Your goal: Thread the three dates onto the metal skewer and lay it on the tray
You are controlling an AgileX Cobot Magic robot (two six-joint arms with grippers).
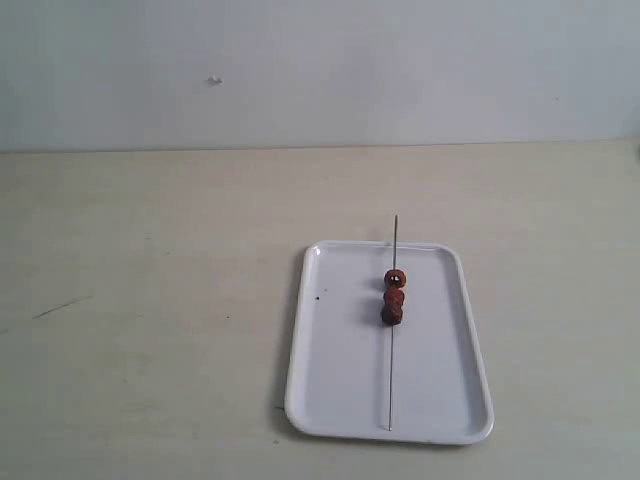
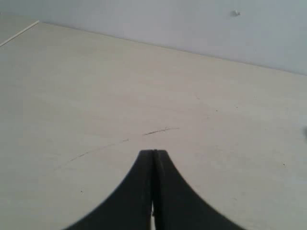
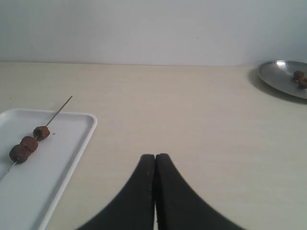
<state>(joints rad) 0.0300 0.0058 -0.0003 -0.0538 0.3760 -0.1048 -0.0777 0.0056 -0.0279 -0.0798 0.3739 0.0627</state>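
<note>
Three dates [image 1: 395, 297] sit threaded one against the next on the skewer [image 1: 392, 385], which lies lengthwise on the white tray [image 1: 335, 385] on a pale table [image 1: 150, 300]. The fruit is bunched toward the far half of the rod, and the pointed tip juts just past the tray's far rim while the other end stops short of the near rim.

Neither arm touches any of it. The left gripper [image 2: 153, 157] hangs over bare tabletop with its black jaws pressed together and nothing between them. The right gripper [image 3: 155, 160] is likewise closed and empty, off to the side of the tray and well apart from the skewer. In the right wrist view a round metal dish [image 3: 278, 76] stands far from the tray, holding a couple of dark lumps [image 3: 300, 76] – too small to identify with confidence, though they look like spare dates.

Judged from how things lie, the work appears complete – all three dates are on the rod and the rod rests on the tray. No step is visibly left, beyond perhaps the arms parking clear.
</note>
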